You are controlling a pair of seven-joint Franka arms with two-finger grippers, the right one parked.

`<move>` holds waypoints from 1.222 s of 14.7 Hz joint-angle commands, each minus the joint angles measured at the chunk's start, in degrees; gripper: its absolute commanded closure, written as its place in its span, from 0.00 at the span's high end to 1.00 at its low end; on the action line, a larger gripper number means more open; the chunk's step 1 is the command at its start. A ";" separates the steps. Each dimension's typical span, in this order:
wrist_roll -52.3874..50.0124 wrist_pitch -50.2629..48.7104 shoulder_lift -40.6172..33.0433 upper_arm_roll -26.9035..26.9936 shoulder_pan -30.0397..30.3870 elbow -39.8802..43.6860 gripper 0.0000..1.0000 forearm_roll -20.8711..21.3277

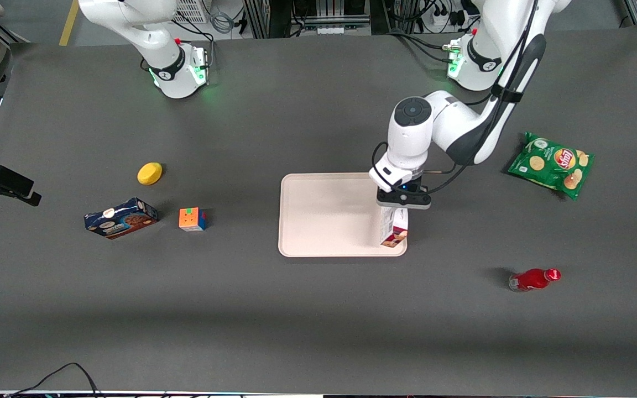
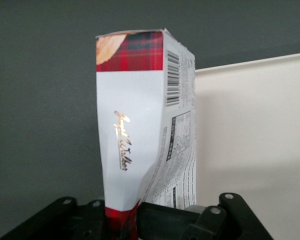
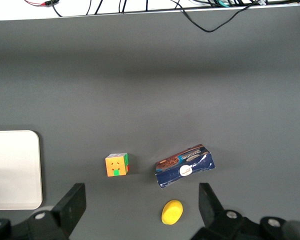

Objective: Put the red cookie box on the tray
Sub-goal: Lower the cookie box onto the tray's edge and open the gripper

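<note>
Gripper (image 1: 401, 205) pinches red cookie box (image 2: 140, 125) (dented) over tray (image 1: 318, 221).

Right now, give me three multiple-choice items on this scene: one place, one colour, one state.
1. Where is the red cookie box?
A. beside the chip bag
B. in the gripper, over the tray's corner
C. next to the cube

2. What colour is the chip bag?
A. green
B. blue
C. yellow

3. What is the gripper doing?
A. open above the bottle
B. shut on nothing
C. shut on the red cookie box

Answers:
1. B: the box hangs upright under the gripper at the tray corner nearest the red bottle.
2. A: the bag is green.
3. C: the wrist view shows the fingers pinching the box's end.
</note>
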 commanded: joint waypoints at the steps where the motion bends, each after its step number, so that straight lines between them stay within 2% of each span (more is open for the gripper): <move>1: -4.25 -2.81 2.58 2.18 -2.23 3.03 0.00 2.66; 4: -6.18 -3.68 4.52 2.44 -3.11 3.99 0.00 3.09; 7: -8.12 -4.83 6.36 2.79 -3.99 5.22 0.00 5.29; 12: -8.30 -5.71 7.77 3.41 -5.22 5.92 0.00 5.38; 15: -8.30 -5.53 8.39 4.20 -5.31 6.28 0.07 5.38; 16: -8.30 -5.53 8.65 4.20 -5.40 6.54 0.14 5.38; 17: -8.30 -5.44 8.74 4.20 -5.57 6.63 0.28 5.38; 18: -8.38 -5.27 8.65 4.20 -5.57 6.63 0.57 5.38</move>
